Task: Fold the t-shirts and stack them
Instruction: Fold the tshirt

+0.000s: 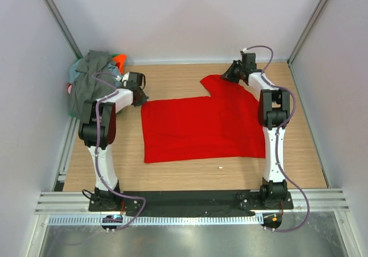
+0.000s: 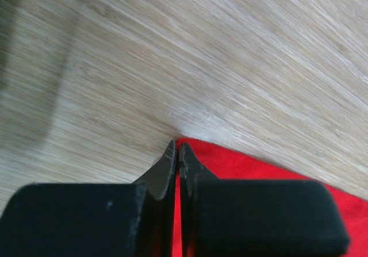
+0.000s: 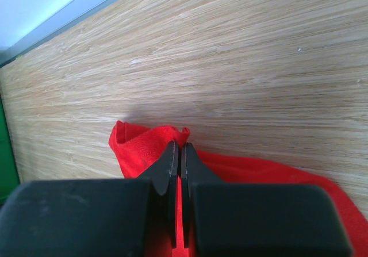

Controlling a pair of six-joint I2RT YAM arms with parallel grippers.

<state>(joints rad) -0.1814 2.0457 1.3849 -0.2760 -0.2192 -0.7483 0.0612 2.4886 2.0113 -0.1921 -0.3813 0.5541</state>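
A bright red t-shirt (image 1: 201, 127) lies spread flat on the wooden table in the top view. My left gripper (image 1: 140, 99) is shut on its far left corner; in the left wrist view the black jaws (image 2: 178, 148) pinch a thin strip of the red cloth (image 2: 259, 168). My right gripper (image 1: 229, 73) is shut on the shirt's far right edge by the sleeve, and in the right wrist view the red fabric (image 3: 141, 145) bunches up around the closed tips (image 3: 180, 148). Other t-shirts sit in a pile (image 1: 92, 79) at the far left, dark grey on top.
The pile of shirts shows orange (image 1: 119, 58) and bits of pink and green at its edges, close behind my left arm. White walls enclose the table on three sides. A small white speck (image 1: 220, 168) lies near the shirt's front edge.
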